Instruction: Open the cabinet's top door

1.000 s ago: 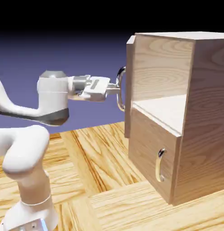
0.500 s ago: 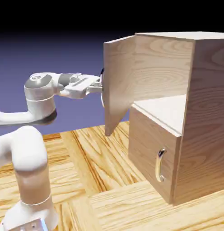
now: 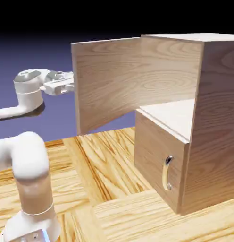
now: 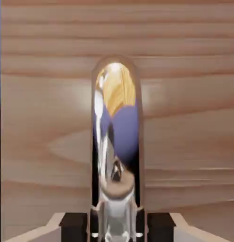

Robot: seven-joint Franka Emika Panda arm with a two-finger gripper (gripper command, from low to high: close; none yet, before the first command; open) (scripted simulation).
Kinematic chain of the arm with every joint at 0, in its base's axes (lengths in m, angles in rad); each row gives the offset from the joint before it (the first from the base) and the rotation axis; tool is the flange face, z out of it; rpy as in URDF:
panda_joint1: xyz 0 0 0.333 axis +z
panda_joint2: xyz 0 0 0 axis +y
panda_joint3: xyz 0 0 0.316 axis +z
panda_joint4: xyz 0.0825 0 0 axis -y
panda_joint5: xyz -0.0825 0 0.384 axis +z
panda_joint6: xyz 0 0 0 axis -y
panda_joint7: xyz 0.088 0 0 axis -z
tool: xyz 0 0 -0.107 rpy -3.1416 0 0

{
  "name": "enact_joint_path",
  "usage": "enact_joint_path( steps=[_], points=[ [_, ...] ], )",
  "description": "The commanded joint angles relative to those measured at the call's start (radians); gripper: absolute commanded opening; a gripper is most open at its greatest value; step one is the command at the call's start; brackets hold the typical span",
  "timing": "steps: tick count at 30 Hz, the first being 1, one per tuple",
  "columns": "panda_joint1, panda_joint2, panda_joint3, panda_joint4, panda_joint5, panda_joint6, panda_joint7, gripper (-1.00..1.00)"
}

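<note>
Cabinet (image 3: 204,118): a big wooden box at the right of the outside view, on a wooden table (image 3: 104,189).
Top door (image 3: 107,85): swung wide open. It sticks out to the left from the box's upper front corner. Its plain back faces the camera.
Shelf (image 3: 173,116): the pale inside floor shows in the open top part.
Small door (image 3: 159,160): lower right, closed, with a short gold handle (image 3: 167,173).
Arm (image 3: 27,156): white, rising from the lower left.
Gripper (image 4: 116,227): at the upper left of the outside view, its tip hidden behind the door's edge.
Silver handle (image 4: 116,137): in the hand view it stands tall in the middle, shiny, against the door's wood.
Grip: the dark fingers (image 4: 74,224) at the bottom edge are clamped tight on the silver handle.
</note>
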Motion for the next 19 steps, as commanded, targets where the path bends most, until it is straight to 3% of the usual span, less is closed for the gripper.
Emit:
enact_joint_path(
  steps=[1,19],
  points=[
    [-0.027,0.008,0.023,0.036,0.016,-0.035,-0.001,-1.00],
    [-0.541,0.033,0.268,0.668,0.159,-0.566,-0.075,-1.00]
  ],
)
